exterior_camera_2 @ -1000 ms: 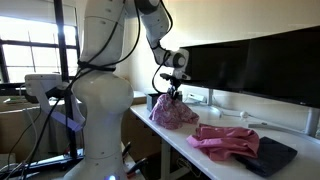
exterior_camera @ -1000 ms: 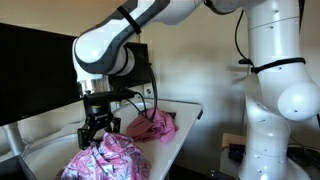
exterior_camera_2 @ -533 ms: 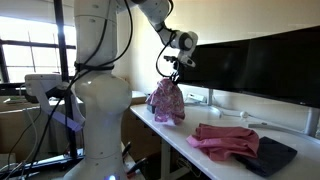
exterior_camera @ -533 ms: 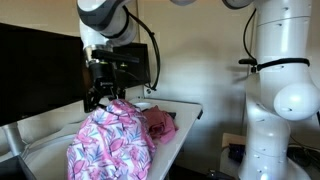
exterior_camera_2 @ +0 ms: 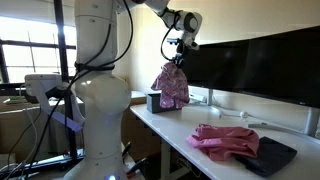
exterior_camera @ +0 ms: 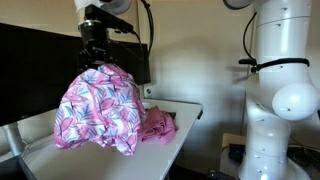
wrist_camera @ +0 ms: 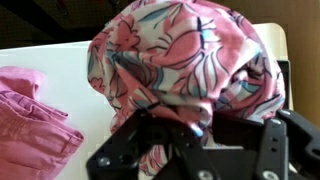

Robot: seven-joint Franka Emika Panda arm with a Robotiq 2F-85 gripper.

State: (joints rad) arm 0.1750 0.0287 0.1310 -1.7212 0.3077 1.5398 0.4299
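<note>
Beneath the clamped fingers [exterior_camera: 91, 57] hangs the floral cloth [exterior_camera: 95, 108].

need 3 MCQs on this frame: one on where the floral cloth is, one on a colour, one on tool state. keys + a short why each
1. Where is the floral cloth?
A. spread flat on the table
B. hanging from the tool, over the table
C. on the floor

2. What colour is the garment lying on the table?
A. blue
B. pink
C. green

3. The tool's jaws are:
A. wide open and empty
B. hidden in every view
C. shut on the floral cloth

Key:
1 B: the cloth drapes down bunched from the tool in both exterior views.
2 B: the folded garment shows pink in all views.
3 C: the wrist view shows cloth pinched between the jaws.
</note>
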